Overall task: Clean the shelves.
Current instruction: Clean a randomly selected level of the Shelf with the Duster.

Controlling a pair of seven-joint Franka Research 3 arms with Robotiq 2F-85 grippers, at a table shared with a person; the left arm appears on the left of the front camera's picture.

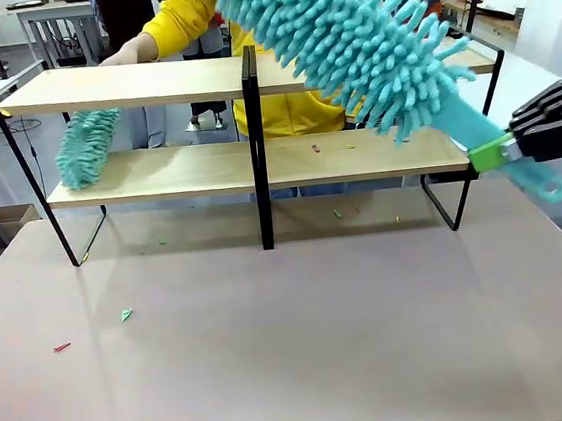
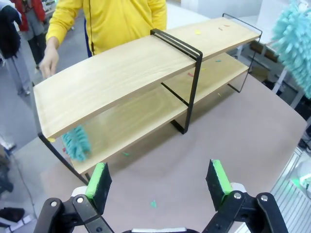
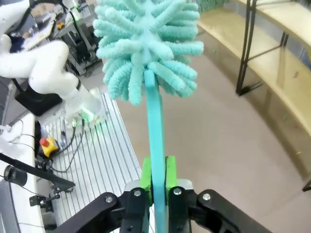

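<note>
The shelves (image 1: 197, 79) stand across the far half of the table as two light-wood boards on a black frame, also seen in the left wrist view (image 2: 121, 73). My right gripper (image 1: 512, 149) is shut on the handle of a big teal fluffy duster (image 1: 364, 41), whose head slants up over the right half of the upper shelf. In the right wrist view the green pads (image 3: 146, 175) clamp that handle (image 3: 156, 126). My left gripper (image 2: 159, 179) hangs open above the tabletop in front of the shelves' left end, holding nothing. A person in yellow (image 1: 181, 20) holds a second teal duster (image 1: 86, 145) on the lower shelf's left end.
Small paper scraps lie on the grey-brown tabletop (image 1: 296, 350): a red one (image 1: 62, 346) and a green one (image 1: 126, 314). More scraps (image 1: 315, 149) dot the lower shelf. The person's hand (image 2: 48, 60) is behind the left end of the upper shelf.
</note>
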